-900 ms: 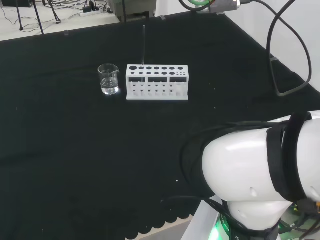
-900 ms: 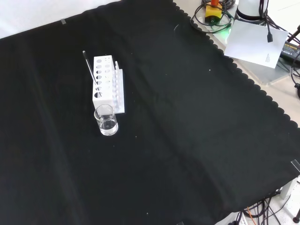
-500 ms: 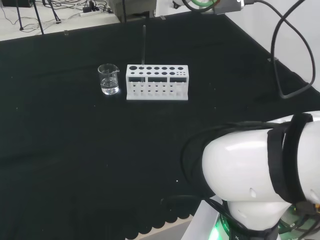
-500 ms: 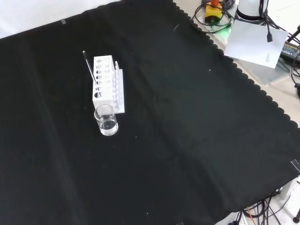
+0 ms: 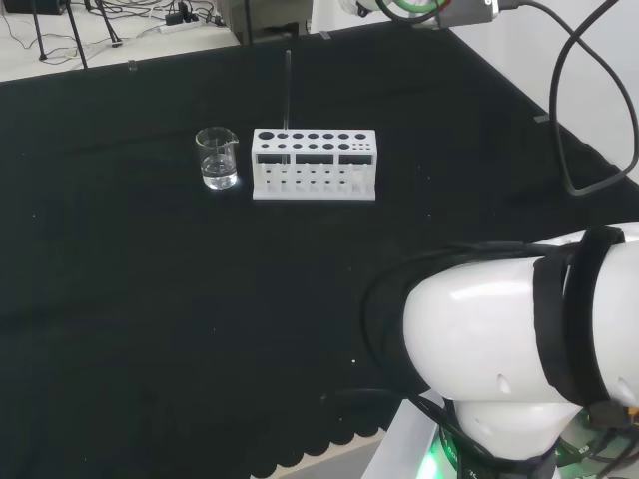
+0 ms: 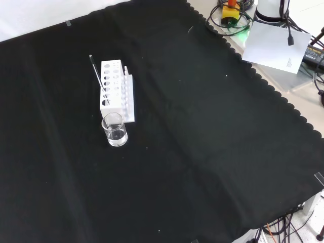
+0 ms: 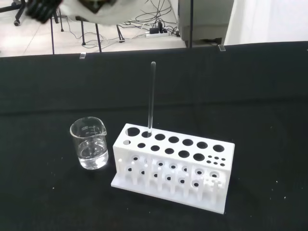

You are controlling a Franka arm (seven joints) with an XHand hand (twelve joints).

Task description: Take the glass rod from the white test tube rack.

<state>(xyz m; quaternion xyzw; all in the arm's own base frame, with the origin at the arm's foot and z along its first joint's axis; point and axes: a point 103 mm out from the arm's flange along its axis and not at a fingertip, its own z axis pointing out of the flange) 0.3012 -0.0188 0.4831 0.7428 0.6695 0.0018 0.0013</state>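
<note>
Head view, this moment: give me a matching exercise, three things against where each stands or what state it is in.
Things:
1. glass rod
2. beaker
3. white test tube rack

Places or states:
A. left of the rack, a little clear liquid in it
B. upright in a far-row hole near the rack's left end
C. on the black cloth, right of the beaker

Pairs: 1-B, 2-A, 3-C
</note>
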